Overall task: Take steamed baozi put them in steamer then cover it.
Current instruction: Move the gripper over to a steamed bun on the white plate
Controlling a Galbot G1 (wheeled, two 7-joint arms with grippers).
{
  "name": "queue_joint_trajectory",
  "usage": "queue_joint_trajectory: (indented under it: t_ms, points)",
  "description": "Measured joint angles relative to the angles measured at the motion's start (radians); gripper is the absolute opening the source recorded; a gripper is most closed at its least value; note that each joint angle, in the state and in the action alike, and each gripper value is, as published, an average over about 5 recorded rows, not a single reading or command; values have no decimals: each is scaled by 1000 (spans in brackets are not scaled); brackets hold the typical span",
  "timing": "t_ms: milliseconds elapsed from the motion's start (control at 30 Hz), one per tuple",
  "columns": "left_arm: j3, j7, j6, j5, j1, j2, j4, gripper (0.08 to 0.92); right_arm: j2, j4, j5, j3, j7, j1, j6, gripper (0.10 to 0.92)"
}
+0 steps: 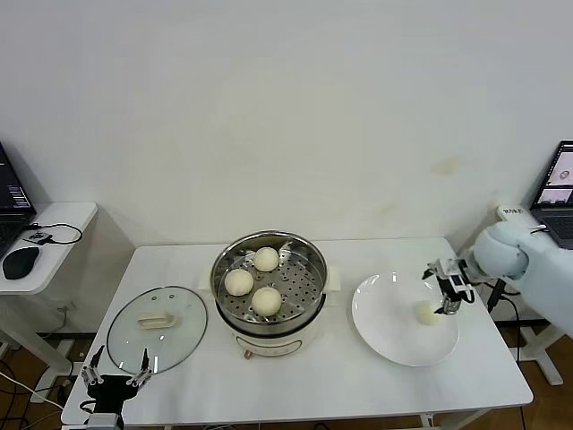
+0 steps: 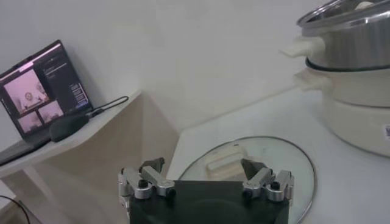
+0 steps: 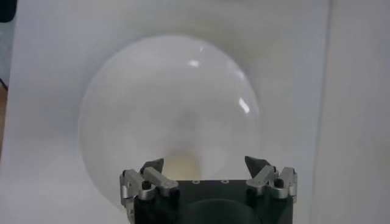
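- Cream-white dough, soft and light: the last baozi (image 1: 427,313) lies on the white plate (image 1: 385,331), and my right tool (image 1: 445,300) hangs right at it with its fingers spread, gripping nothing. In the right wrist view the bun (image 3: 181,167) sits between the open fingers.
- I judge it will dent if squeezed hard, so I would close gently across its widest part, low on the sides.
- Three baozi (image 1: 266,301) are already on the perforated tray in the steamer (image 1: 269,291).
- The cover (image 1: 158,327) lies flat on the worktop (image 1: 358,385) left of the steamer; glass, so heavier, slippery and breakable. The bar handle (image 1: 158,319) is the only sensible hold.
- My left tool (image 1: 116,372) waits at the worktop's near edge by the cover, fingers open and empty.
- No brand or label is readable; a sticker on the steamer base is too small to make out.
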Motion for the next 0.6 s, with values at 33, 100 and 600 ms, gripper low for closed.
queue_joint_trajectory:
  t_ms: [33,100,600]
  points:
    - [-2,0,0,0,0,0,0,823,3,-11,-8,14,2,-17,2,823]
    - [-5,1,1,0,0,0,1,823,11,-33,-23,40,5,-48,5,823]
    - [-13,1,2,0,-4,-8,15,823,124,-176,-96,133,40,-146,17,811]
